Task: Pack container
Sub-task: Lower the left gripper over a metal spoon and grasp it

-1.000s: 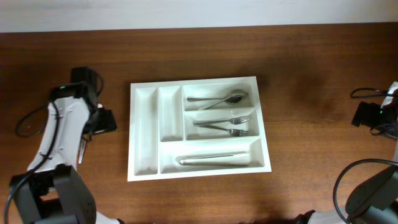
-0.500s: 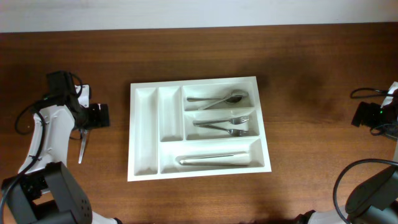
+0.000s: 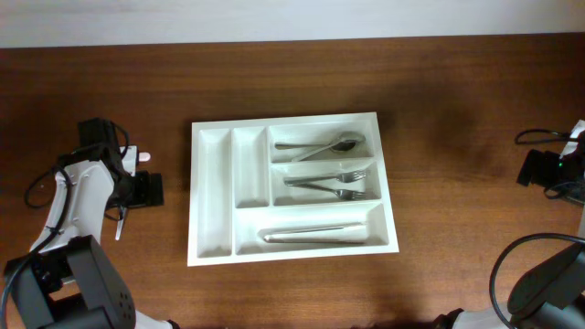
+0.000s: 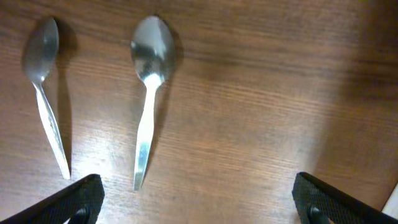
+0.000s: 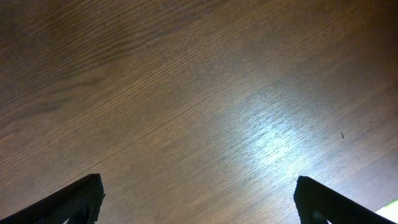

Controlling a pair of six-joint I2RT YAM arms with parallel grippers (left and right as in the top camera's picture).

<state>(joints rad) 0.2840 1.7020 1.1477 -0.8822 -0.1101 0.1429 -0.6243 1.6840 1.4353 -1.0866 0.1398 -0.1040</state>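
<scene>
Left tool [image 4: 199, 208] and right tool [image 5: 199, 206] released, empty. Spoon [image 4: 147, 112]: thin steel, likely slick; pinch mid-handle. Container [image 3: 212, 192]: probably light, rigid, slides.

No word, number, brand or sign can be read in any view. The white tray [image 3: 292, 119], the spoons [image 4: 151, 46] and the wooden tabletop [image 3: 457, 183] show only plain surfaces.

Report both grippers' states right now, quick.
Left gripper: open, holding nothing.
Right gripper: open, holding nothing.
</scene>
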